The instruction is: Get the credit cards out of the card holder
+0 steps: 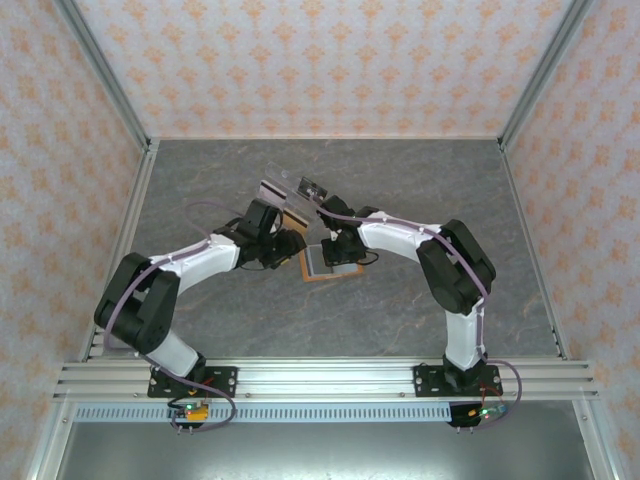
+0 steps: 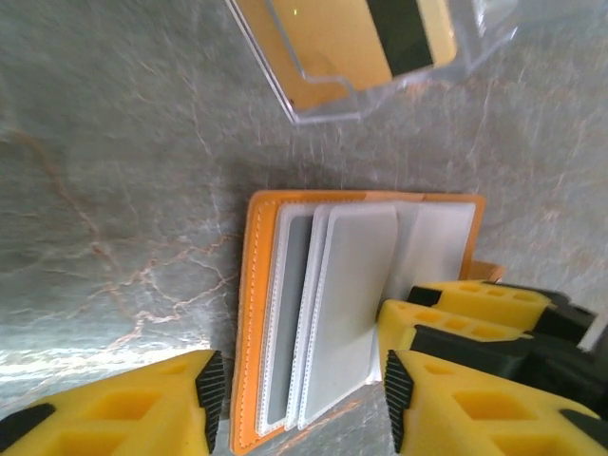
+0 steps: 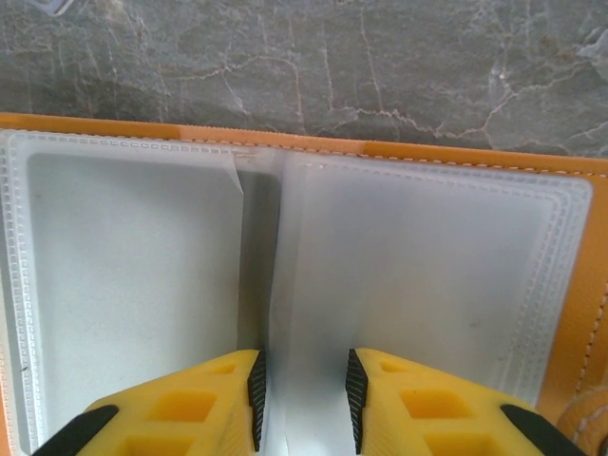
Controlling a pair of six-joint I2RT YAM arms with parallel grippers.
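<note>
Orange-patterned wallpaper walls (image 1: 330, 60) box in the grey marbled stone surface (image 1: 420, 180). Across it my white-and-black left arm (image 1: 190, 262) and right arm (image 1: 400, 235) bend inward and meet at mid-surface over the small orange folding card holder (image 1: 322, 266). It lies open and flat, with its grey translucent pockets (image 2: 332, 294) facing up. My left jaws stand spread, straddling the pocket leaves and clamping nothing. My right jaws stand narrowly apart over the central fold (image 3: 261, 285); whether they pinch a leaf I cannot tell. Just beyond the holder lies a clear transparent plastic piece (image 2: 313, 109), and a tan credit card with a dark stripe (image 2: 332, 43) shows through it.
</note>
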